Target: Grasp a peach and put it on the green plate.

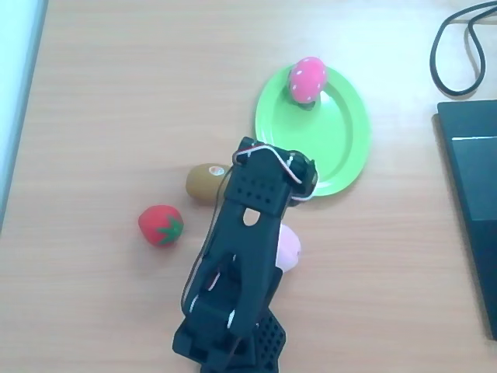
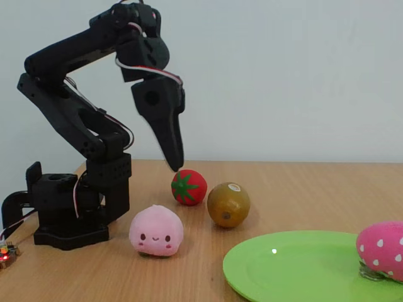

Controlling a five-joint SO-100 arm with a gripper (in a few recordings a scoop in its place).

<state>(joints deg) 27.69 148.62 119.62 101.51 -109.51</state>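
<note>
My black arm [image 2: 82,126] rises from its base at the left of the fixed view, folds forward at the elbow, and the wrist tips the gripper [image 2: 173,160] straight down. I see its fingers partly open, hanging in the air with nothing between them.

**Pale wood table against a plain light wall**

A light wooden table [image 1: 116,93] with fine grain spans the overhead view. At nine o'clock a pale strip [image 1: 15,101] borders its edge. In the fixed view, a bare whitish wall [image 2: 302,75] rises behind the tabletop at twelve o'clock. Lighting is soft and even, with faint shadows.
</note>
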